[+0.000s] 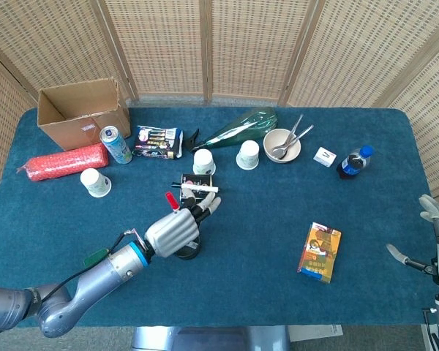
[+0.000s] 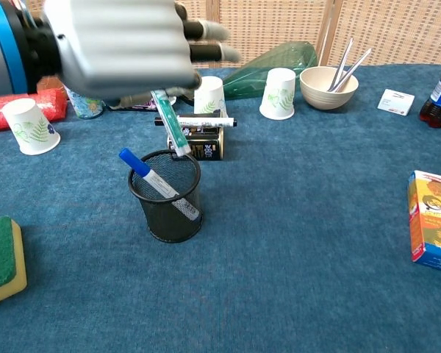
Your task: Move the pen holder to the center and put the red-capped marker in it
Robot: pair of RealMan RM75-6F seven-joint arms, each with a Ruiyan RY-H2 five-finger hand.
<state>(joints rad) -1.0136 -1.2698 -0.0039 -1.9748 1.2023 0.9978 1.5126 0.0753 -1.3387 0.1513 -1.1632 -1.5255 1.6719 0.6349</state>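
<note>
Nearly done: holder [image 2: 166, 195] standing about mid-surface [image 2: 301, 220], blue pen already inside. Left hand [image 2: 121, 48] just above holder, fingers [image 2: 206, 40] gripping red-capped marker [image 2: 170, 123], tip over holder's rim. Left to do: lower and release. Right hand [image 1: 433, 241] far from holder, fingers spread, holding nothing.

The head view looks steeply down over the whole table [image 1: 263, 241]; the chest view faces it low and close.
</note>
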